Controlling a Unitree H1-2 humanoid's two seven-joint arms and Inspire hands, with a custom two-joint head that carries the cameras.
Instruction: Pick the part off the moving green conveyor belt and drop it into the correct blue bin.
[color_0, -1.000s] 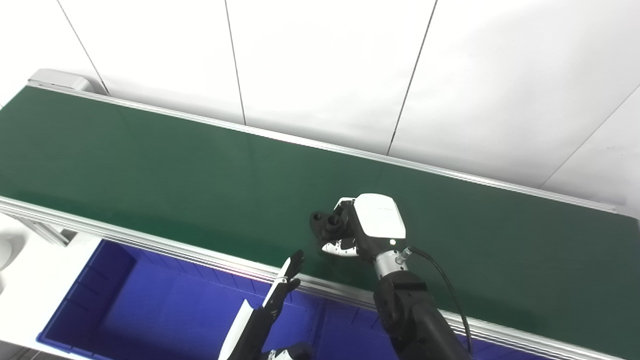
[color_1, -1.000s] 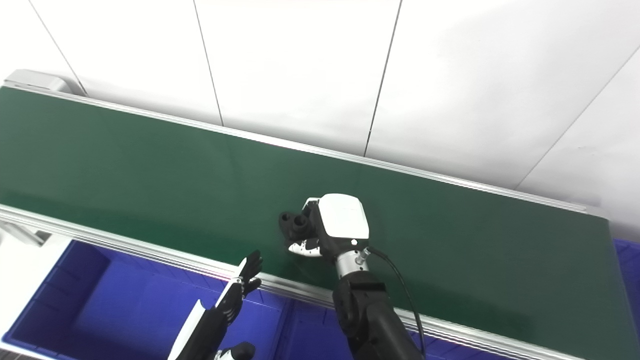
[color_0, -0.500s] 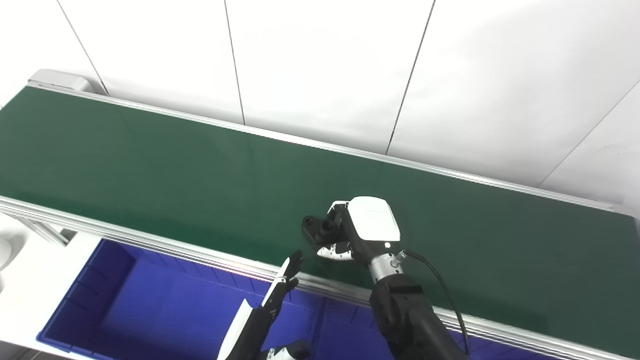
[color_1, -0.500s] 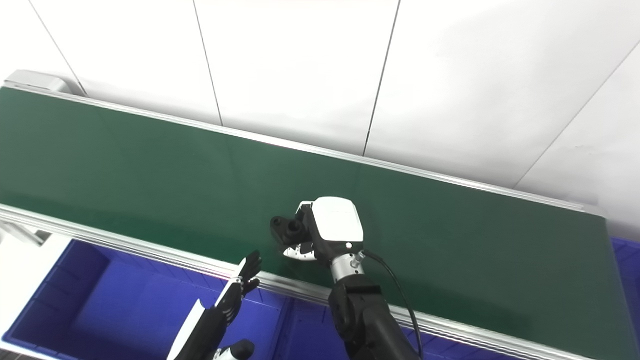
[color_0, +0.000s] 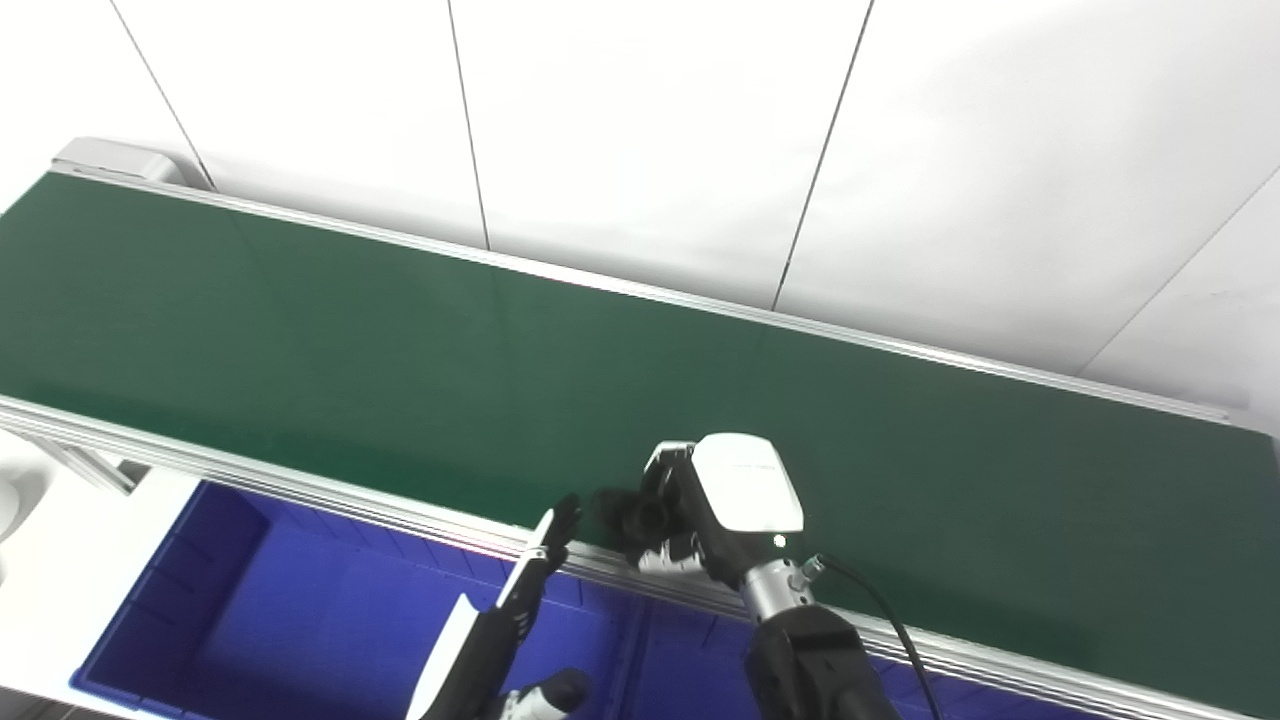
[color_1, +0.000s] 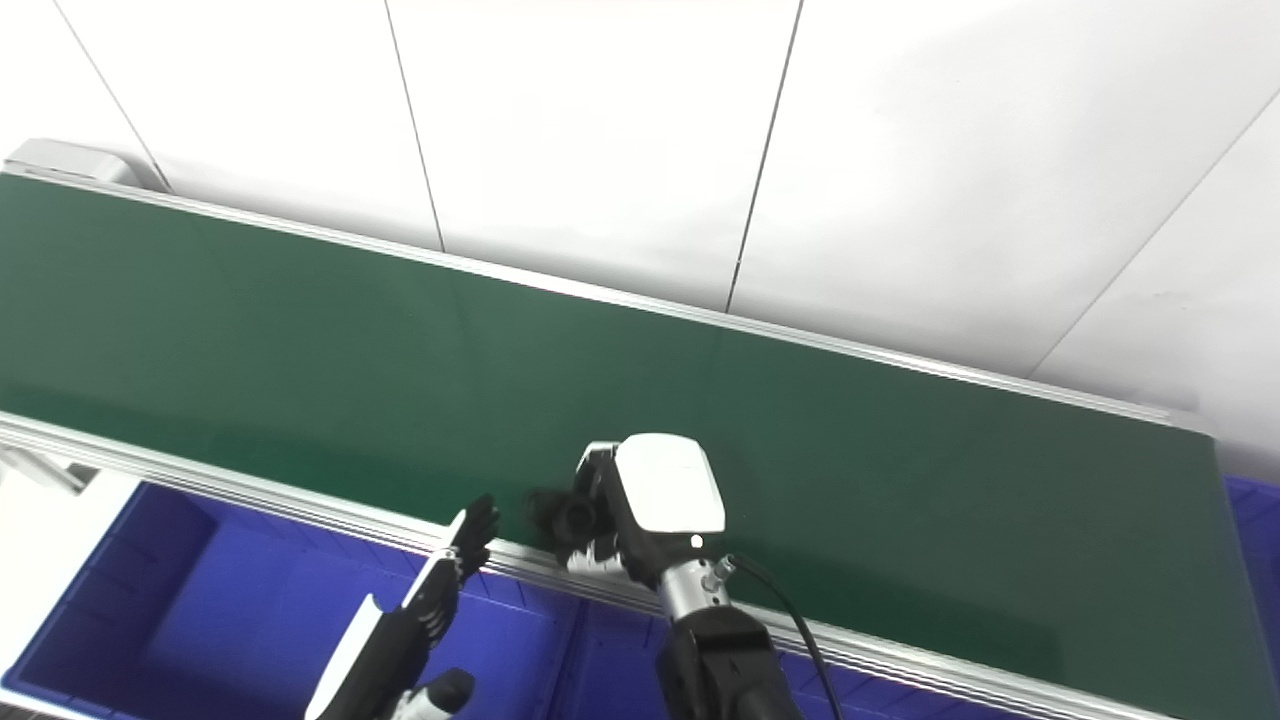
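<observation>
Green conveyor belt (color_0: 300, 340) running diagonally beneath white wall panels (color_0: 640, 120), bare across most of its length. Aluminium rail (color_0: 300, 490) along the near edge, blue bin (color_0: 300, 620) just below it. Right hand (color_0: 700, 505) closed around a blurred black part (color_0: 625, 512), held over the near rail. Left hand (color_0: 520, 600) open, fingers straight and apart, above the bin, near the part but not touching.
</observation>
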